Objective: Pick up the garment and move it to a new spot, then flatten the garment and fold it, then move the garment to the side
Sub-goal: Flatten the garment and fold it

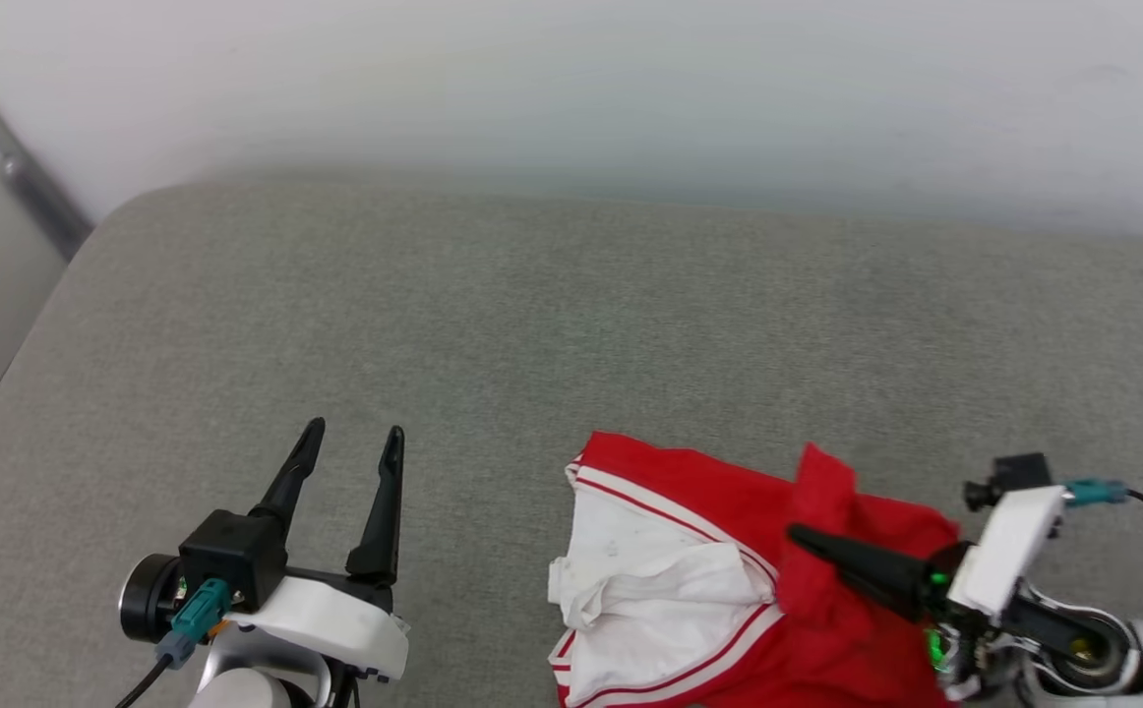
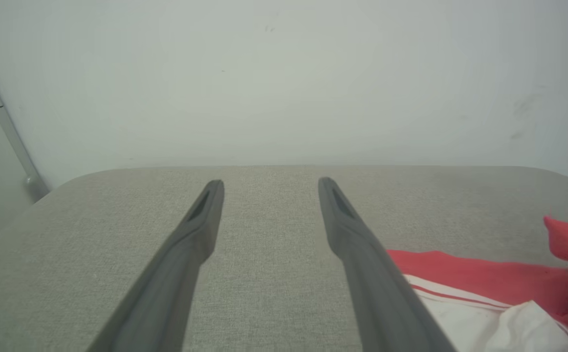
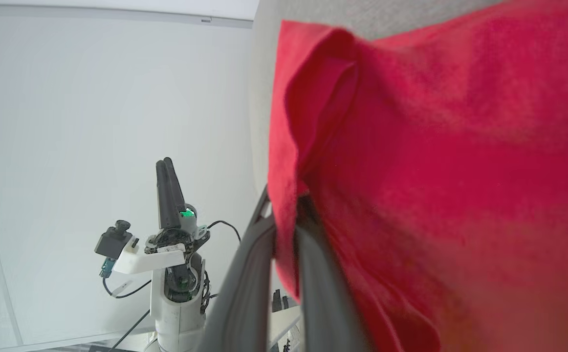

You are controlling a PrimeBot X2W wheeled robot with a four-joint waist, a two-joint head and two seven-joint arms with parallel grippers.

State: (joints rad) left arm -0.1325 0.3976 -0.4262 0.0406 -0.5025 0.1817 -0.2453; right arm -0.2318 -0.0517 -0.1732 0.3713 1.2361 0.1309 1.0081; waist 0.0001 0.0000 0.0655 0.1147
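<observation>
The jaws of the right gripper (image 1: 800,537) clench a raised red fold of the garment (image 1: 719,501). The garment lies bunched on the grey cushion (image 1: 532,295) at five o'clock in the head view, with its white sleeve toward nine o'clock and its long axis unclear. The left gripper (image 1: 353,433), at seven o'clock, is released and empty.

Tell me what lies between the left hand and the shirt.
Only bare grey cushion. In the head view, a plain strip of it separates the open left hand from the shirt, with nothing lying on it.
</observation>
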